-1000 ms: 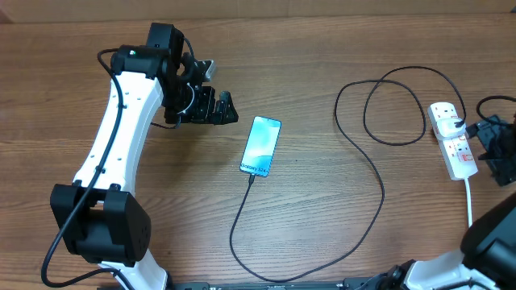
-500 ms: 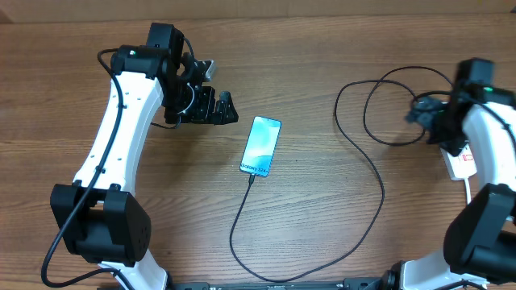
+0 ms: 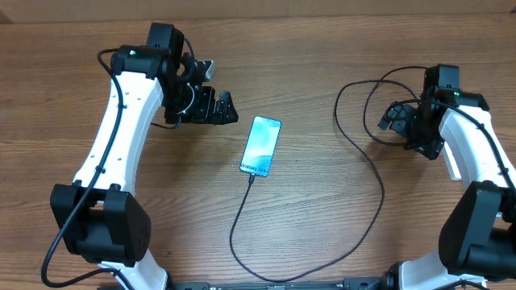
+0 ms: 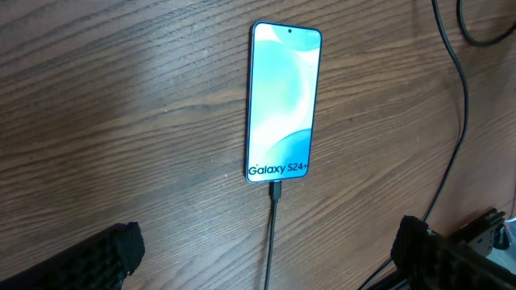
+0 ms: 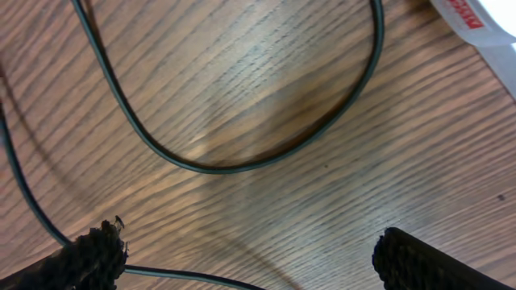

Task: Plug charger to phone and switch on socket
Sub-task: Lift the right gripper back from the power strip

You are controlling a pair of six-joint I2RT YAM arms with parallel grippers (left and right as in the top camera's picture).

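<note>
While right claw (image 5: 258, 259) hangs wide open, empty, above charger (image 5: 242, 167) loop beside socket (image 5: 477, 22), snag could yank tip from phone (image 3: 260, 146); left claw (image 3: 218, 110) likewise open, empty.

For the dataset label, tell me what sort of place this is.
Probably a robotics lab bench: two robot arms at a wooden table, with a phone, charging cable and power strip laid out.

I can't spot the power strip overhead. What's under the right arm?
The thin black charger cable loops on the wooden table below the right gripper's open fingers. Only a corner of the white power strip shows; its switches are covered by the arm.
</note>
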